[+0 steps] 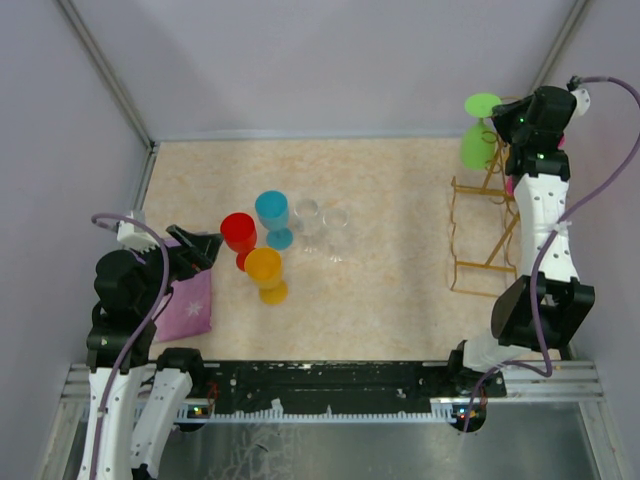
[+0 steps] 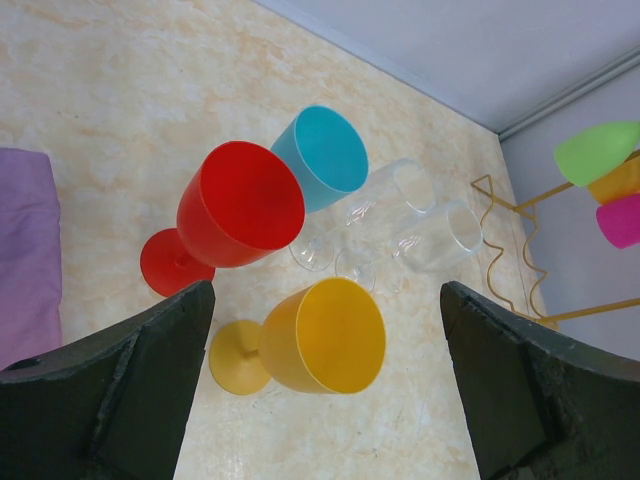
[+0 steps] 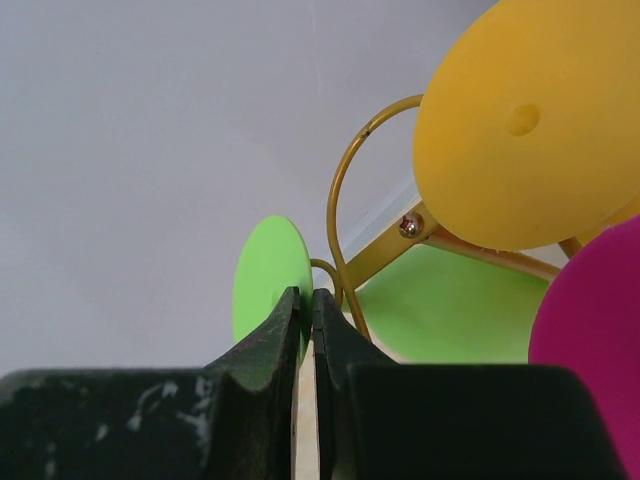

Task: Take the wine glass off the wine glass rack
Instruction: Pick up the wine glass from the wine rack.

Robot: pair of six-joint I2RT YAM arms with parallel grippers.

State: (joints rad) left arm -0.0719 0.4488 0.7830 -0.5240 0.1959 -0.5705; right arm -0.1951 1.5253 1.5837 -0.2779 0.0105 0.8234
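Against grey wall, right end effector pinches green wine glass.

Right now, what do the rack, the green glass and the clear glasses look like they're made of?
The rack: thin metal wire, it seems, with a shiny gold finish that glints at a joint. The green glass: probably plastic, opaque, matte and evenly coloured. The clear glasses: transparent, either glass or clear plastic; the look does not settle which.
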